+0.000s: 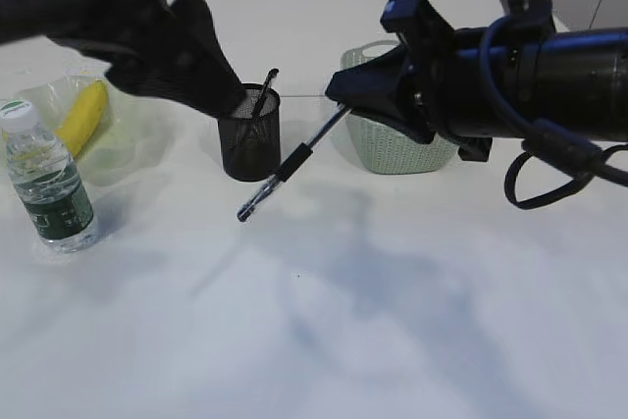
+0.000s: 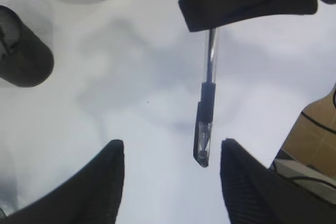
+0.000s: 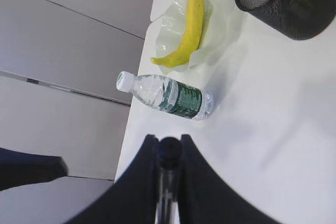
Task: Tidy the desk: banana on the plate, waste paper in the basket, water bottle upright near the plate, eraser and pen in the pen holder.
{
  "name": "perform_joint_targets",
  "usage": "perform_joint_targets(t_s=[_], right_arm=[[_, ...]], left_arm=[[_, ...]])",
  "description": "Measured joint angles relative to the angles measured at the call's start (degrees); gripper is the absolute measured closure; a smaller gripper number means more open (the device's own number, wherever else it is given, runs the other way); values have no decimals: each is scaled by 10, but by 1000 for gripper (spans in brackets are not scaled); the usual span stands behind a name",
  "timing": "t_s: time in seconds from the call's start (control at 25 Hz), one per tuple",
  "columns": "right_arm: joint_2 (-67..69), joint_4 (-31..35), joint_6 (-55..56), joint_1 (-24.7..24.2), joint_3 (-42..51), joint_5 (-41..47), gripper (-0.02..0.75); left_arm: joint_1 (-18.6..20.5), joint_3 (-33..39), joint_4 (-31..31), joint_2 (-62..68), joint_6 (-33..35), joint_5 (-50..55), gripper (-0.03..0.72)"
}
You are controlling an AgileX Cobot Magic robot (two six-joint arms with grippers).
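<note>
Your right gripper (image 1: 343, 103) is clamped on the pen (image 1: 291, 162), holding it in the air above the counter (image 1: 324, 321). The pen's long axis slants down and away from that gripper, its free tip toward the camera-left and just below the pen holder (image 1: 250, 134). The mesh pen holder stands just beside the pen's lower half, with the green basket (image 1: 392, 149) right behind the gripper. Your left gripper (image 2: 172, 182) hangs with its fingers (image 2: 100, 182) apart and nothing between them; the pen tip hangs below that gap. Beyond the pen holder from the right gripper, the banana (image 1: 81, 117) lies on the plate (image 1: 132, 130) and the water bottle (image 1: 47, 183) stands upright in front of it. Only the right wrist view shows the pen's end cap pinched between the fingers; the exterior and left wrist views show the pen clear of the counter.
</note>
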Motion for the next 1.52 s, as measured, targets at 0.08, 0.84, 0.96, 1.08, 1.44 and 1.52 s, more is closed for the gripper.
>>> perform_joint_targets(t_s=[0.08,0.84,0.96,1.08,1.44,1.52], right_arm=[[-10,0,0,-4,0,0,695],[-128,0,81,-54,0,-6,695],[-134,0,98,-56,0,4,695],[-134,-1,104,-56,-1,12,695],[-134,-2,148,-56,-39,12,696],[-134,-2,164,-56,-47,7,696]], left_arm=[[0,0,6,-27,-20,0,268],[0,256,-54,-232,-85,-140,265],[0,273,-58,-240,-85,-170,265],[0,276,-60,-240,-85,-204,265],[0,288,-63,-240,-86,-333,266],[0,299,-64,-240,-86,-363,270]])
